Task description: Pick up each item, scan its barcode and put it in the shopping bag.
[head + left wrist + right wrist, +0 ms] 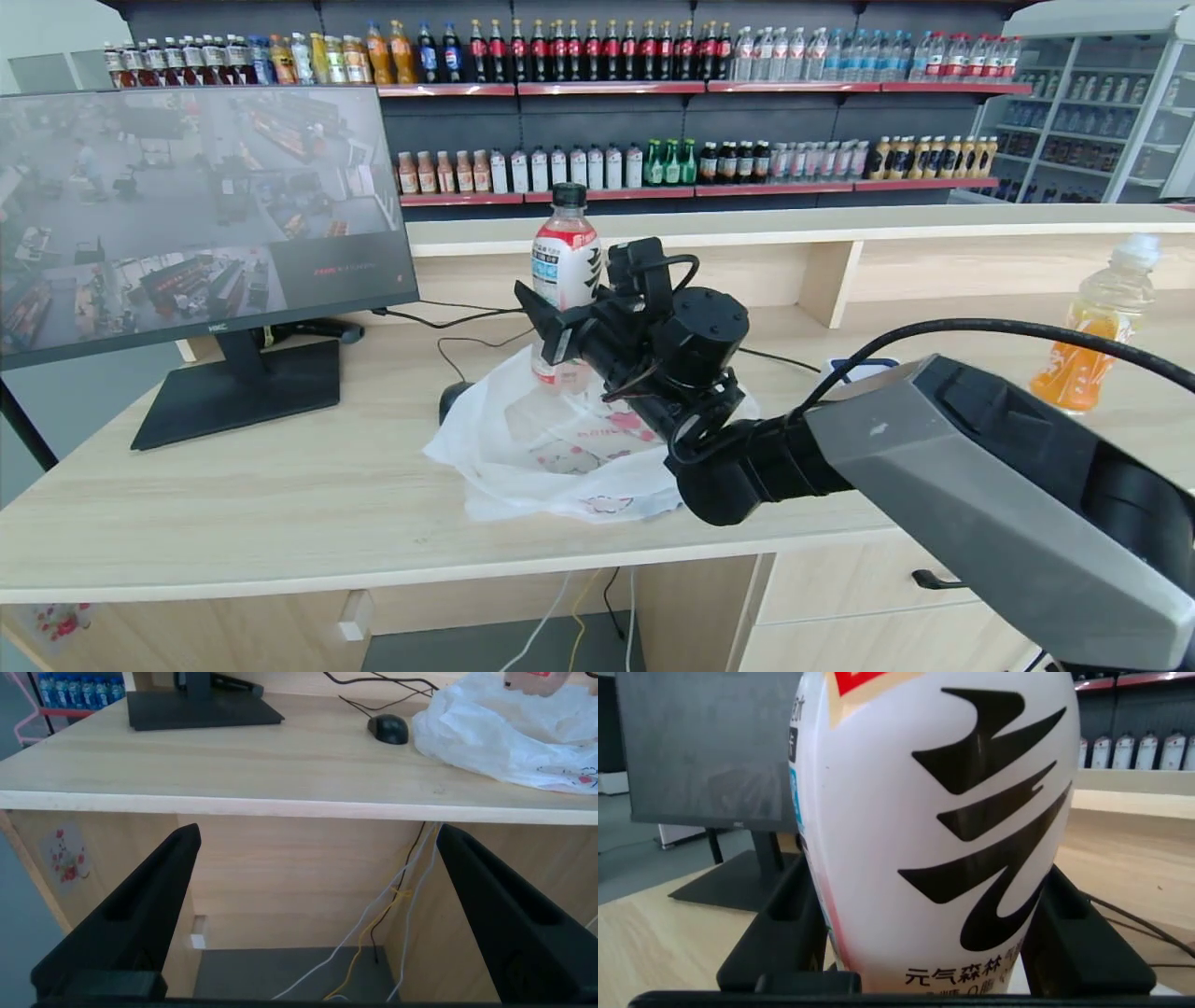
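Counter (280, 504) — monitor (187, 205) on its left end, stand set toward the rear. Shopping bag (541, 448) at the centre of the counter, near the front edge; mouse (453, 399) just beside the bag's left rear side. Bottle (564, 252) upright over the bag's rear part, clasped by the right gripper (558, 329), which comes in from the right. Second bottle (1097, 327) stands at far right, well apart from the bag. Drink shelves (653, 93) behind the counter. Left gripper (313, 919) — before the counter, about level with its top.

Monitor (187, 205) and mouse (454, 399) beside bag (523, 453)
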You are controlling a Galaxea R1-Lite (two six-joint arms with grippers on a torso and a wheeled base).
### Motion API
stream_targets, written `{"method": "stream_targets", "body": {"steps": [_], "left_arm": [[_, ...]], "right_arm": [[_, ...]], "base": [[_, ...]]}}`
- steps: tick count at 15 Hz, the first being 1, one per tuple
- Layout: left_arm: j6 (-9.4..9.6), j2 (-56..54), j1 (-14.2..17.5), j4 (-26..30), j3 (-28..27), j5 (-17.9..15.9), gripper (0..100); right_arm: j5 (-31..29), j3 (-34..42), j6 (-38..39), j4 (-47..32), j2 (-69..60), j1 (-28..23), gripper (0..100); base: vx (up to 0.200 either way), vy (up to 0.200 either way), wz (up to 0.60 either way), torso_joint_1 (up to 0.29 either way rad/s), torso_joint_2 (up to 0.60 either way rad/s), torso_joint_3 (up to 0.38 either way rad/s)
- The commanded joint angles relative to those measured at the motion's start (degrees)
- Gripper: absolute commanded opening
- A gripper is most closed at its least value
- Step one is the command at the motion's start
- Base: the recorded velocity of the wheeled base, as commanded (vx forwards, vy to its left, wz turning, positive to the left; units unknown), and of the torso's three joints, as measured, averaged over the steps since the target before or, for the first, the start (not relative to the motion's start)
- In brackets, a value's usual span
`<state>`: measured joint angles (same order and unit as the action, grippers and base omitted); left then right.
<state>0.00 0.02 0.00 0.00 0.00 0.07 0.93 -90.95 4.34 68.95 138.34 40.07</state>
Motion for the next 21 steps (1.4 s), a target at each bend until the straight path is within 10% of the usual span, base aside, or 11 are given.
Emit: {"method": "stream_targets", "body": {"steps": [1,21], "left_arm": [[0.00,0.0,0.0,0.0,0.0,0.0,100],[0.00,0.0,0.0,0.0,0.0,0.0,100]], "right_arm": [[-1.7,-6.2,0.0,-2.3,4.6,0.1,0],[-1.6,-5.9,-1.4,4.3,14.1,-0.6,0]], "base": [[0.000,0.000,0.00,0.000,0.00,0.000],[0.000,0.000,0.00,0.000,0.00,0.000]]}}
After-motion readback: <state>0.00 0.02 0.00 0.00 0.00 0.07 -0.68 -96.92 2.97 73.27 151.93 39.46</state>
